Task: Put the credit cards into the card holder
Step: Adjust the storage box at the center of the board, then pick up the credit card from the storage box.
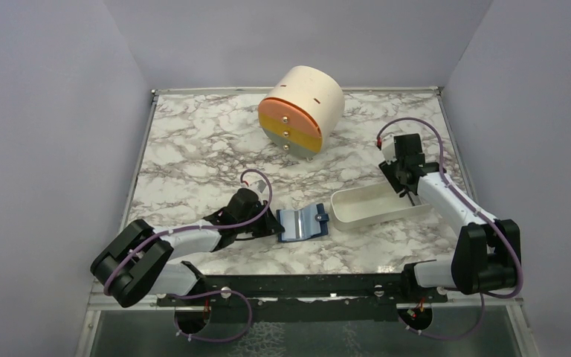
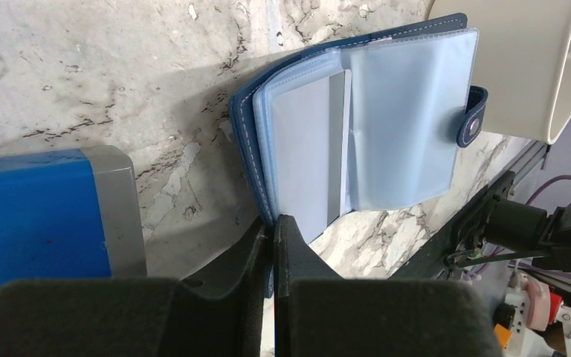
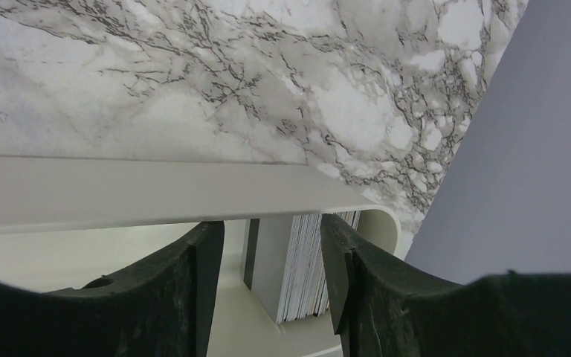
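The card holder [image 1: 302, 223] lies open on the marble worktop [image 1: 193, 149], toward 6 o'clock from the middle, with its pale blue-grey sleeves facing up. Its snap tab [image 2: 470, 126] sticks out at the 3 o'clock edge. The left pincer [image 2: 273, 222] reaches it from 9 o'clock. Its fingers are pressed together on the navy cover's edge, and a sliver of blue shows between them. In the left wrist view a pale rectangle sits in one clear sleeve; whether it is a card I cannot tell. A bright blue block [image 2: 30, 216] with a grey end lies at 9 o'clock of the holder in that view, near it but apart.

A white oblong tray [image 1: 372, 216] sits just at 3 o'clock of the card holder, its near corner close to the snap tab. The credit cards [image 3: 308, 256] stand on edge as a stack inside the tray, at its 3 o'clock end and against the rounded end wall. The right pincer [image 3: 271, 238] dips into that end with its fingers spread, one clear of the stack and the other over it. A gap shows between the stack and the finger on the left of the right wrist view. The other finger is over the card edges; whether it touches them I cannot tell.

A round cream drawer unit [image 1: 297, 108], with orange, yellow and grey fronts, stands at 12 o'clock on the worktop, well apart from both arms.
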